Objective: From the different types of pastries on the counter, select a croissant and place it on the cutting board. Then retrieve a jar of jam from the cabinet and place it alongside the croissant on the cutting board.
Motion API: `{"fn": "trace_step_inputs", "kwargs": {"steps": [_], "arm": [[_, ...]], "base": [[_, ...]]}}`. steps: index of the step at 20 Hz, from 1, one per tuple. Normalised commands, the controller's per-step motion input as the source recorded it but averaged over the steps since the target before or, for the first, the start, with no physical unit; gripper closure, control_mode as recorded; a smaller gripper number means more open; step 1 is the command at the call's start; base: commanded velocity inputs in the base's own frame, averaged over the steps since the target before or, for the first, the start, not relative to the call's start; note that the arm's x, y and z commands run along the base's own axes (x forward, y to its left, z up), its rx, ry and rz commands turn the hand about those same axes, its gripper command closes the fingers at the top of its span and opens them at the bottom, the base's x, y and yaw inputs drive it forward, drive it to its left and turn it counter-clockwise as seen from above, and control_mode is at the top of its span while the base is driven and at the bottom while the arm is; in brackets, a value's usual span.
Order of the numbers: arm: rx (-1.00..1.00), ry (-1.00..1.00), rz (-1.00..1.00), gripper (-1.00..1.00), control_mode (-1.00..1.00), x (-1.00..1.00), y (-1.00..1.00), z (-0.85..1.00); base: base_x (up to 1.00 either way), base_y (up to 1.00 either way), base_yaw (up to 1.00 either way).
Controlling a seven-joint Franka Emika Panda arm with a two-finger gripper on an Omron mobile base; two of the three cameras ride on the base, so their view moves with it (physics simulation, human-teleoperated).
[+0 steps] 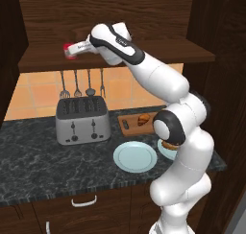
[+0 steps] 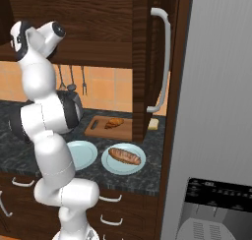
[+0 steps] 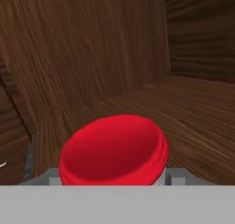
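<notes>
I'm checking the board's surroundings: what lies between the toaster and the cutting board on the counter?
Nothing: bare counter separates the toaster from the cutting board, seen in the left base view.

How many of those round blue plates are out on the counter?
2. An empty plate sits at the counter's front, below the cutting board. A second plate lies to its right, holding the baguette. Others may hide behind the arm.

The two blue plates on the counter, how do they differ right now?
The right plate carries a long brown baguette-like loaf; the left plate has nothing on it. The right plate sits nearer the cabinet's side panel, while the left plate is partly behind the robot arm in the right base view. Both are round, light blue, and near the counter's front edge.
</notes>
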Motion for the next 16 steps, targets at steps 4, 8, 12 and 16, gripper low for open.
{"fn": "trace_step_inputs", "kwargs": {"steps": [4, 8, 12, 16], "arm": [[0.0, -0.12, 0.0, 1.0, -1.0, -0.28, 0.0, 0.47], [-0.03, -0.22, 0.0, 1.0, -1.0, -0.86, 0.09, 0.27], [-0.03, -0.19, 0.0, 1.0, -1.0, -0.92, 0.1, -0.03], [0.0, -0.12, 0.0, 1.0, -1.0, -1.0, 0.05, -0.63]], "base": [[0.0, 0.0, 0.0], [0.0, 0.0, 0.0], [0.0, 0.0, 0.0], [0.0, 0.0, 0.0]]}}
